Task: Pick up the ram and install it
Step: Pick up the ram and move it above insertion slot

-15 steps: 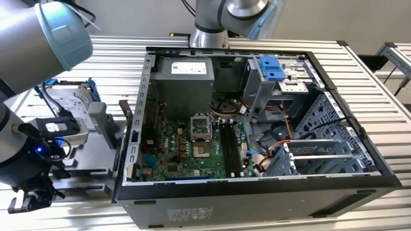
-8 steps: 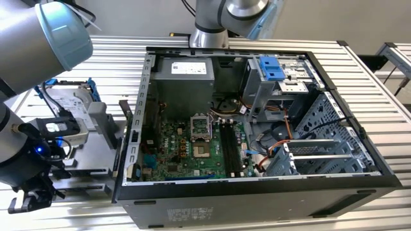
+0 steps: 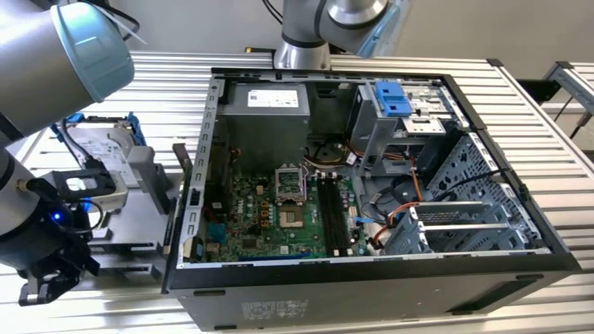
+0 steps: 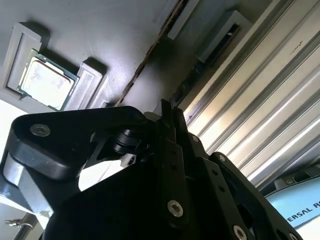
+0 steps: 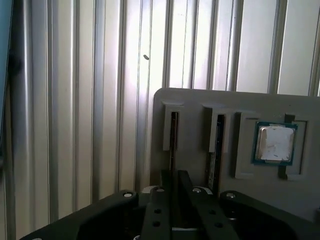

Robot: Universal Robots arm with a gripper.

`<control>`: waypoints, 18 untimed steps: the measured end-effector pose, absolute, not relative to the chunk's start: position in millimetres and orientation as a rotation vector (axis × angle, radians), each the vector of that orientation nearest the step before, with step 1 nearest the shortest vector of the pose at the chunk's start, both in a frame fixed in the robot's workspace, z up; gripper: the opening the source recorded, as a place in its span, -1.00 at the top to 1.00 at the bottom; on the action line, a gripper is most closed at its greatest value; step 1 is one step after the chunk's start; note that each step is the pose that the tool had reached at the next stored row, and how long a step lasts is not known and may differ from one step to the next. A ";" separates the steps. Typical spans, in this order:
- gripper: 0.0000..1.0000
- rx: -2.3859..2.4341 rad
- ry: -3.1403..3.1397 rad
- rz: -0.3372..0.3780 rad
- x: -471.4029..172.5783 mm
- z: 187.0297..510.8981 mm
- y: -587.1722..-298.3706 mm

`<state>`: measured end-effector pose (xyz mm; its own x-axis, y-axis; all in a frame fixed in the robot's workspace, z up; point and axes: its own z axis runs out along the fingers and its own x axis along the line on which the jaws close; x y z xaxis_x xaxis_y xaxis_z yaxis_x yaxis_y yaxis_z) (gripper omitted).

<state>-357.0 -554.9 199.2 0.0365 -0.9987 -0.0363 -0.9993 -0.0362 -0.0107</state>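
- Exterior view: an open black desktop computer case [image 3: 325, 70] lies on a ribbed silver metal surface [image 3: 186, 90]. Its green motherboard [image 3: 269, 216] faces up, with long black plastic memory slots [image 3: 334, 216] beside the processor socket and a light-blue plastic drive bracket [image 3: 394, 97] near the far wall. At the exterior view's left, outside the case, the black end effector [image 3: 46, 285] hangs low at a flat grey parts holder [image 3: 139, 216].
- First wrist view: the end effector [image 5: 176, 182] sits at the near edge of the grey holder [image 5: 200, 105], in line with one of two narrow upright pockets. In that pocket stands the ram [image 5: 172, 142], a thin strip seen edge-on. A second pocket [image 5: 217, 145] lies just beside it, and a square silver-topped processor chip [image 5: 274, 144] rests in its own recess further along. The ribbed surface [image 5: 75, 100] runs behind.
- Second wrist view: the end effector [image 4: 170, 112] is close to the holder [image 4: 115, 30] — the ram [image 4: 150, 55] shows as a slim dark edge running towards it, with the processor chip [image 4: 44, 82] well to one side. Whether the end effector is clenched on the ram or released, I cannot tell.
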 end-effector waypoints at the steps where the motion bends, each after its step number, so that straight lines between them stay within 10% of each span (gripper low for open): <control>1: 1.00 -2.238 2.158 0.029 -357.0 199.2 -554.9; 18: 1.00 -2.238 2.158 0.029 -357.0 206.7 -554.9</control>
